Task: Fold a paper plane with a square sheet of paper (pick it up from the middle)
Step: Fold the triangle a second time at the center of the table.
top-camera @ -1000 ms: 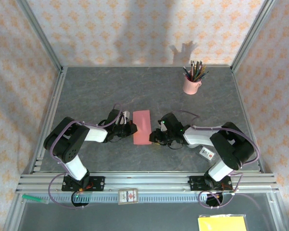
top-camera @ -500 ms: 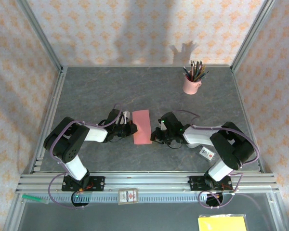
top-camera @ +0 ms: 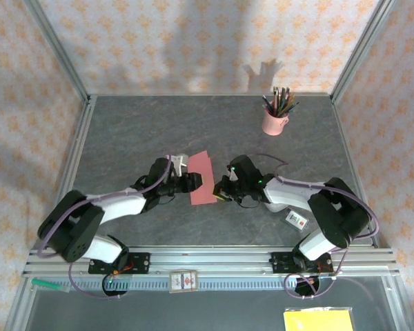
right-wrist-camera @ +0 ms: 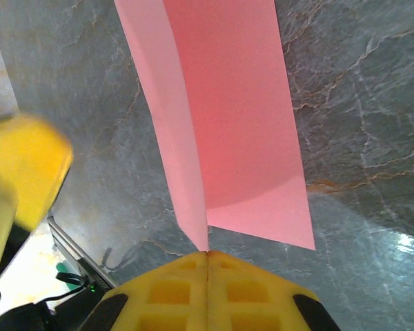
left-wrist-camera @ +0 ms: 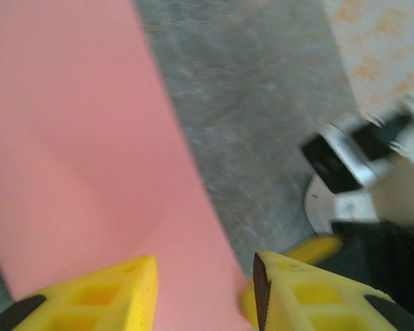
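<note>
We are pinching the thin salmon-pink folded paper sheet (top-camera: 201, 181) in the tightly clamped right gripper (right-wrist-camera: 207, 256), and reckoning the left gripper (left-wrist-camera: 203, 279), jaws parted, should meet the opposite edge squarely.

Square sheet of paper (top-camera: 201, 178), as I see it from above: salmon-pink, folded into a long narrow rectangle, lying slightly askew near the middle of the grey table (top-camera: 138, 131). From the right wrist I see one layer lying flat and the other rising as a paler flap along the crease. The flap's near free corner is pinched in the closed right gripper (right-wrist-camera: 207, 256).
</note>
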`<state>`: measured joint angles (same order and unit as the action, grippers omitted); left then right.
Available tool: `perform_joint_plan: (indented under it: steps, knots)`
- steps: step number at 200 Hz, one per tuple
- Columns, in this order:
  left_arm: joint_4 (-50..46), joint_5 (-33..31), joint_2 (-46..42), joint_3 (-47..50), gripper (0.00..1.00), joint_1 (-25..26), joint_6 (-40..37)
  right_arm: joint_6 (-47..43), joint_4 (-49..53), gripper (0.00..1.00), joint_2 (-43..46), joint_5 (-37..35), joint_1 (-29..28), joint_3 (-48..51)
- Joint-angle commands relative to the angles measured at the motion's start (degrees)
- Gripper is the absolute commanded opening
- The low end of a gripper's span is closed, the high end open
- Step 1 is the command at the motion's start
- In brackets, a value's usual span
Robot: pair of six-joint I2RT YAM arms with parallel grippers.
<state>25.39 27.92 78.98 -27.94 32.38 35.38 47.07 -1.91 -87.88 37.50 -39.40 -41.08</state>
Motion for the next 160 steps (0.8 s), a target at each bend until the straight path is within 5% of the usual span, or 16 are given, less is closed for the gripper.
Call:
perform_joint_plan:
  steps: [1,64,160]
  knots:
    - [2.0,-7.7,-3.3,3.0,0.45,4.4,-8.4,2.8,2.5,0.01,0.9,0.9,-0.2,-2.5]
    - [15.1,-21.9,-9.0,14.0,0.6,16.8,-23.3,6.9,1.8,0.0,1.4,5.0,0.5,-3.7]
    - [17.6,-29.9,0.7,11.3,0.56,20.1,-35.5,8.6,1.4,0.0,1.9,5.4,0.6,-3.5]
